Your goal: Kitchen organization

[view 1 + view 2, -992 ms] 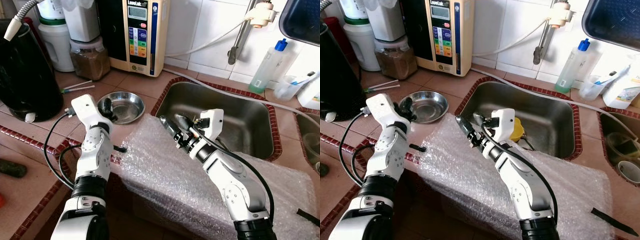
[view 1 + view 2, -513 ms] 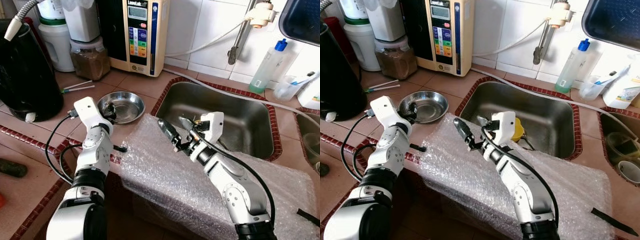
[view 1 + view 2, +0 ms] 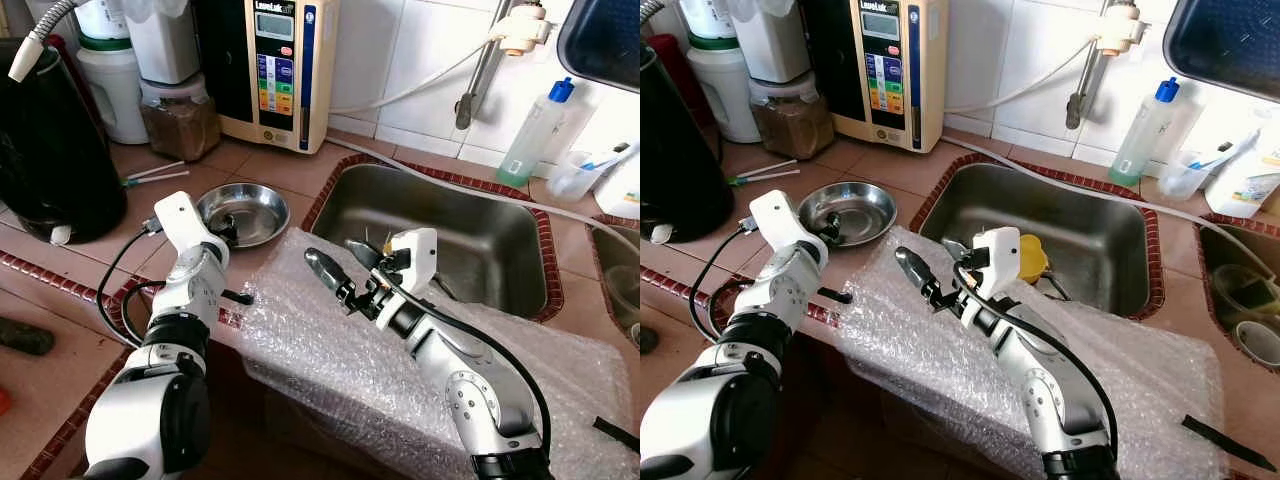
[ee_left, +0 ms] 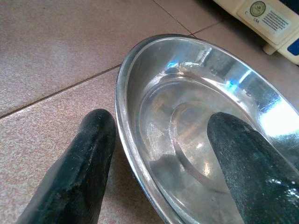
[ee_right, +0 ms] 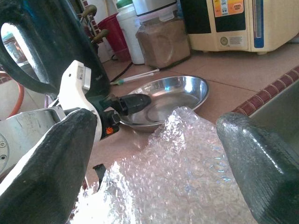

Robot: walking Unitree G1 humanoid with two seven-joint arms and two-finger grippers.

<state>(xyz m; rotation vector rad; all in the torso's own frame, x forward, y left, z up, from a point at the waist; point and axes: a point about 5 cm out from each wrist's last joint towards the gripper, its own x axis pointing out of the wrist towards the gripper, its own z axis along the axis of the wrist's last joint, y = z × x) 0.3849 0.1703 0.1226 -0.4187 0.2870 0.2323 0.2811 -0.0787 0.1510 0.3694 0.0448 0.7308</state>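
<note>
Left gripper [image 4: 154,154] is standing open, one finger outside and one inside the near rim of the steel bowl [image 3: 243,210], gripping nothing. The round bowl is sitting upright, mouth up, on the tiled desk [image 3: 70,300] just left of the sink [image 3: 440,230]. Right gripper [image 3: 335,265] is hovering wide open and empty above the bubble wrap [image 3: 360,350], pointing toward the bowl.

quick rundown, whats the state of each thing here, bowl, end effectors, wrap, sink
bowl: upright on the counter, empty, rim between the left fingers
left end effector: open, one finger outside the bowl's rim, one inside
right end effector: open, above the bubble wrap, holding nothing
bubble wrap: spread over the counter edge by the sink
sink: no water running, a yellow thing lies inside
</note>
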